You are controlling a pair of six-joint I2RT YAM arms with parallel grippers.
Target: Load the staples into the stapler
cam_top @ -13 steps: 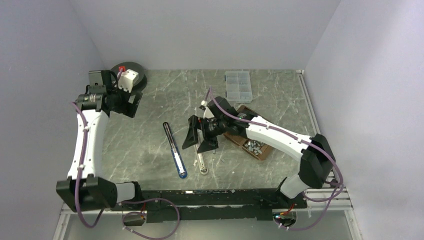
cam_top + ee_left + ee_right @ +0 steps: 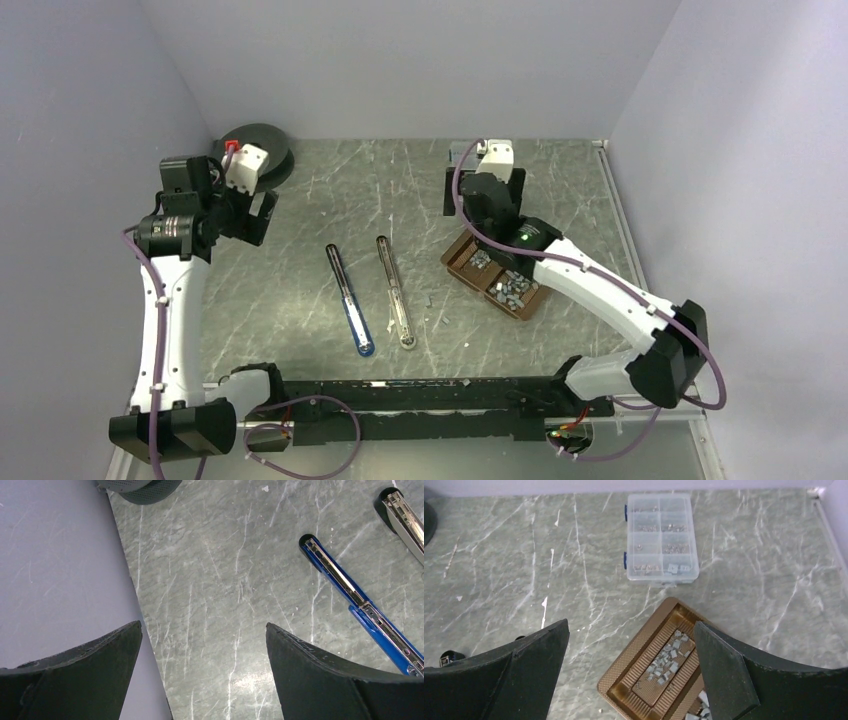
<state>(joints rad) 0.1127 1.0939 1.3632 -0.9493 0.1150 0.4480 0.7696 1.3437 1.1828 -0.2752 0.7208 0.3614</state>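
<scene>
The staples (image 2: 667, 659) lie as a loose heap of small silver-grey strips in a sunken compartment of a brown tray (image 2: 624, 675). In the right wrist view they sit low between the fingers of the right claw (image 2: 631, 625), closer to its right finger. A few more show at the bottom edge, partly hidden by that finger. From above, the staples (image 2: 508, 290) fill two compartments of the tray (image 2: 455, 262), which sits on the base side of the right claw (image 2: 482, 195), just beside it.

The right claw is spread wide and grips nothing; it hangs above the table (image 2: 330, 200), apart from the tray. Beyond its fingertips, toward the back wall, lies a clear plastic box (image 2: 662, 537) with its lid closed.

The two staplers lie well to the left of the right claw, unfolded flat, side by side but not touching. The silver stapler (image 2: 394, 292) is the one closer to the right claw, and the blue stapler (image 2: 349, 300) lies on its far side.

The left claw (image 2: 258, 215) is at the back left, also spread wide with nothing held. In its own view the left claw (image 2: 204, 626) frames bare table. The blue stapler (image 2: 360, 610) lies off to its right, the silver stapler (image 2: 405, 517) further right still. A dark round disc (image 2: 145, 487) sits at the top edge.
</scene>
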